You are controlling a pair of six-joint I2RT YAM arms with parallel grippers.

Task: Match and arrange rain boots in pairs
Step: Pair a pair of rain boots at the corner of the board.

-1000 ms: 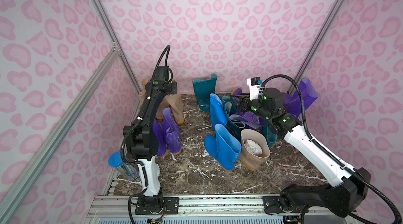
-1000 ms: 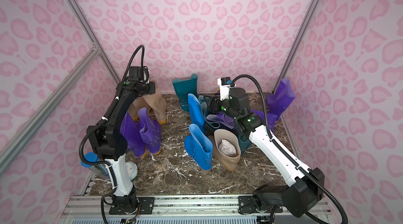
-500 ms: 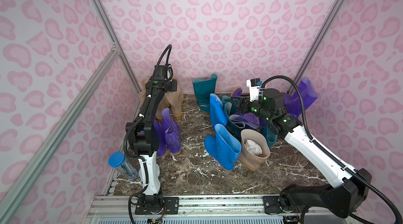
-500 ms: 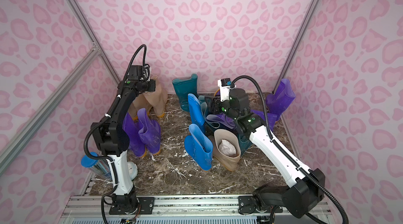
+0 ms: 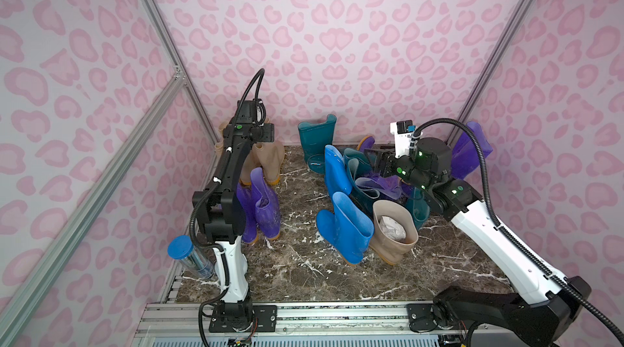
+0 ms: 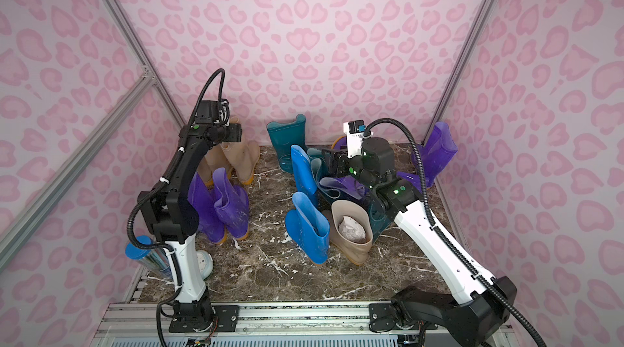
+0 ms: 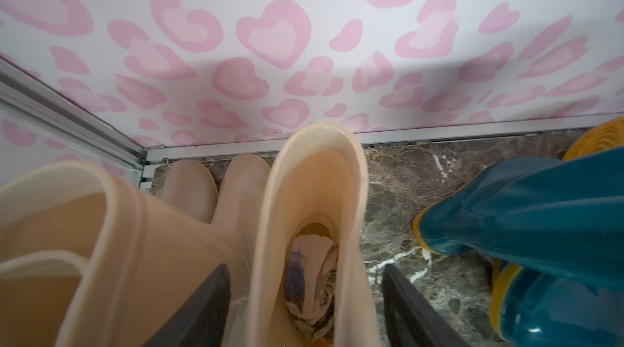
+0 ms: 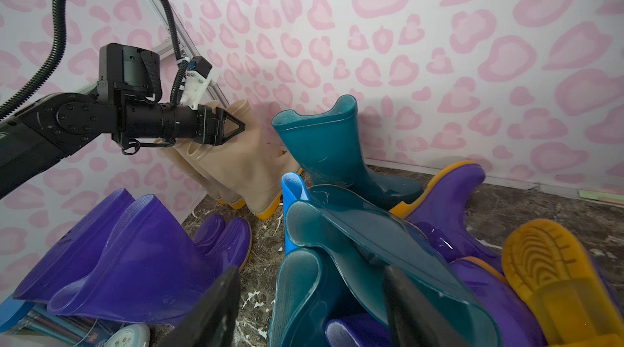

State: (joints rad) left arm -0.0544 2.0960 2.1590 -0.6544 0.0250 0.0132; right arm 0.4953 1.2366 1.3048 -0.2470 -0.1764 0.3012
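Between the wide-open jaws of your left tool [image 7: 305, 269] stands a beige boot [image 7: 314, 166], ungripped, beside its mate [image 7: 118, 244]; withdraw crookedly and a jaw could catch the cuff, toppling both. Your right tool [image 8: 310, 271], also open and empty, straddles a dark teal boot [image 8: 371, 237] tangled with a purple boot [image 8: 472, 291].

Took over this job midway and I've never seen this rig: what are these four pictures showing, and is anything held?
The left arm and right arm each end in a pincer and are sorting rain boots on a marble floor. Two pictures look down from two overhead cameras; the other two come from cameras on the wrists. The left pincer stands open around the top of a beige boot. The right pincer is open over a teal boot. Neither appears to grip anything.
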